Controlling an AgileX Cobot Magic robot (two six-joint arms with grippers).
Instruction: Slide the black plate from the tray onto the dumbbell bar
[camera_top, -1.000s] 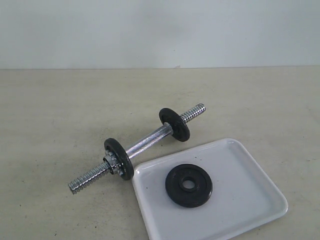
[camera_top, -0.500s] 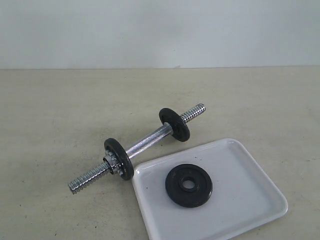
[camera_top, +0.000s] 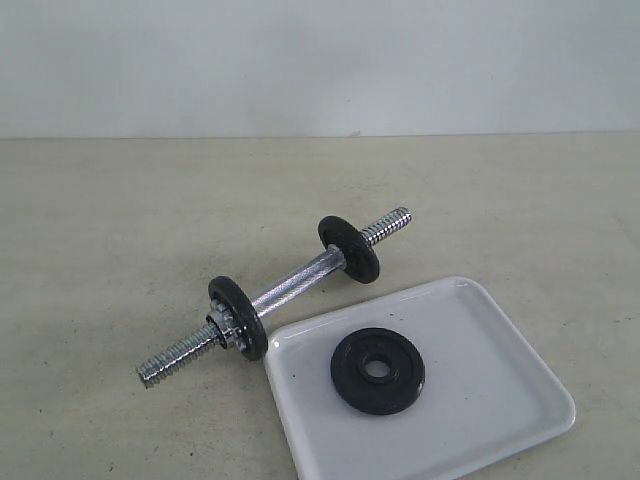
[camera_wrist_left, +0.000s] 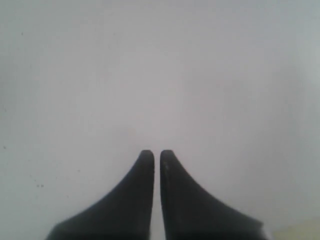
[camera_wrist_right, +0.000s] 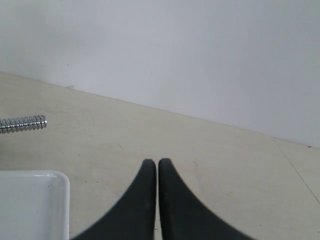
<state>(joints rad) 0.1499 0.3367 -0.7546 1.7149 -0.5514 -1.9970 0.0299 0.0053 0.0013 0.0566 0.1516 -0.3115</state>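
Observation:
The black plate (camera_top: 378, 370) lies flat on the white tray (camera_top: 490, 400) at the front right of the table. The chrome dumbbell bar (camera_top: 295, 285) lies diagonally behind the tray, its threaded ends bare. Two other black discs (camera_top: 237, 318) (camera_top: 349, 249) sit upright on the bar. Neither arm shows in the exterior view. My left gripper (camera_wrist_left: 156, 152) is shut and empty, facing a plain pale surface. My right gripper (camera_wrist_right: 157, 161) is shut and empty above the table; a corner of the tray (camera_wrist_right: 35, 200) and one threaded bar end (camera_wrist_right: 24, 123) show in its view.
The beige table (camera_top: 120, 210) runs back to a pale wall (camera_top: 320, 60). A small metal collar sits against the nearer disc on the bar.

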